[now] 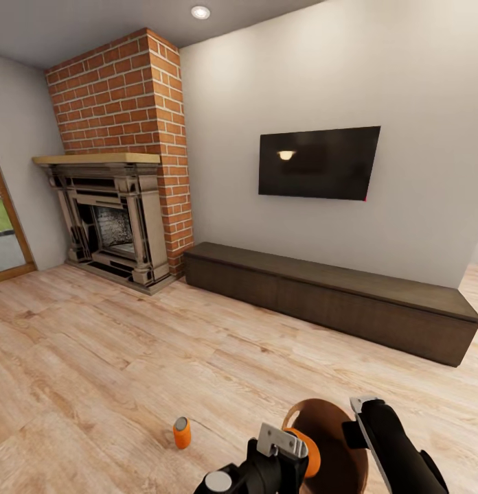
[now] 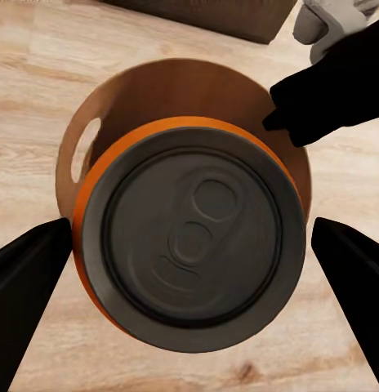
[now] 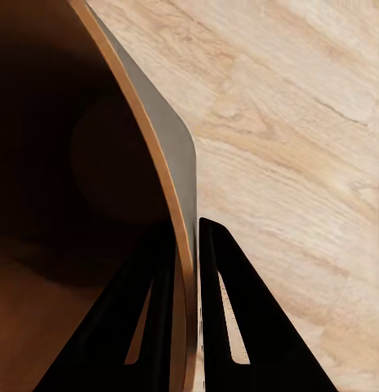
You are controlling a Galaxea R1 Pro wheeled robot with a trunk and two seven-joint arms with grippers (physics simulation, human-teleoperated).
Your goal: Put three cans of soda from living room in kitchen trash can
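An orange soda can (image 2: 189, 245) with a dark grey lid sits between the black fingers (image 2: 26, 278) of my left gripper (image 1: 288, 446), which is shut on it. The can hangs just over the mouth of the trash can (image 1: 328, 422), copper-brown inside. My right gripper (image 1: 359, 410) is shut on the bin's rim, with the thin wall (image 3: 180, 163) pinched between its fingers (image 3: 238, 327). A second orange can (image 1: 182, 433) stands upright on the wood floor, to the left of my arms. The dark blue can is out of view.
This is the living room: a red-brick fireplace (image 1: 115, 213) at the back left, a wall TV (image 1: 318, 162), and a long low dark cabinet (image 1: 335, 291) under it. Light wood floor (image 1: 129, 357) stretches between them and me.
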